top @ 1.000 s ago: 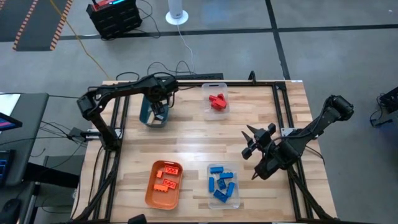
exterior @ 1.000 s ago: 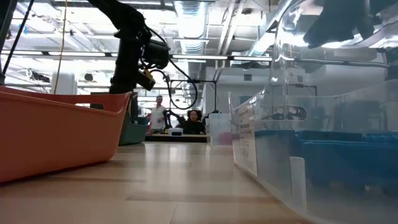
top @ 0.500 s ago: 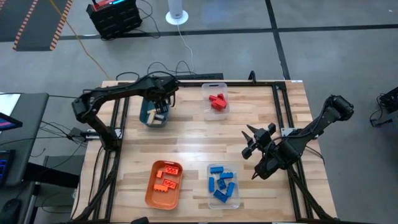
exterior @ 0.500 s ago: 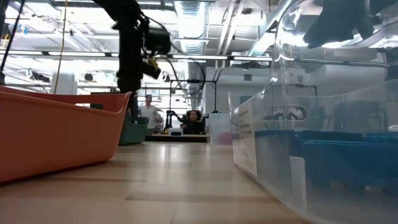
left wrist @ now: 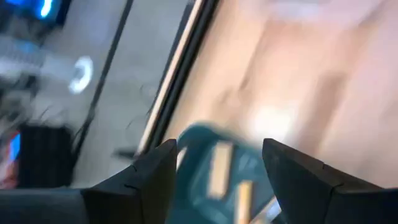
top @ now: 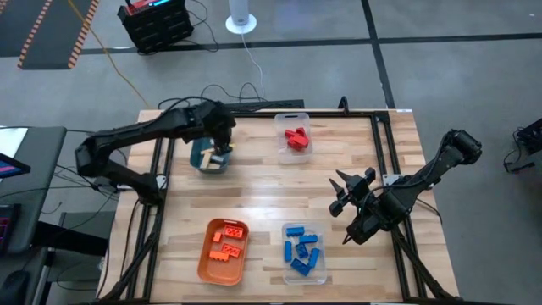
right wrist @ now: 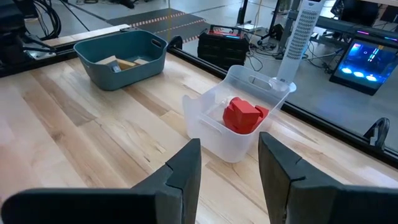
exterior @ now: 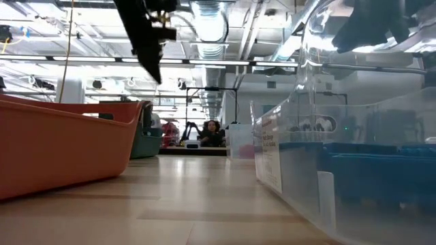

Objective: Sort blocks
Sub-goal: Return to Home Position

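Observation:
The blocks lie sorted in four containers. Red blocks (top: 295, 138) sit in a clear bin, orange blocks (top: 225, 246) in an orange tray, blue blocks (top: 301, 252) in a second clear bin, and light-wood pieces (top: 219, 158) in a teal tray (top: 200, 158). My left gripper (top: 223, 146) hangs open above the teal tray, clear of it. In the left wrist view the wood pieces (left wrist: 219, 167) show between the open fingers of my left gripper (left wrist: 219, 177), blurred. My right gripper (top: 345, 198) waits open over the table's right part, holding nothing.
The red blocks' bin (right wrist: 239, 106) stands at the far edge, with the teal tray (right wrist: 121, 55) to its left. The orange tray (top: 203, 258) and the blue blocks' bin (top: 320, 271) stand at the near edge. Bare wood (top: 271, 191) lies between them. People sit in the room behind.
My left gripper has risen above the teal tray, staying over it, while that arm's elbow has swung out toward the table's left edge. The right arm and all containers have kept still.

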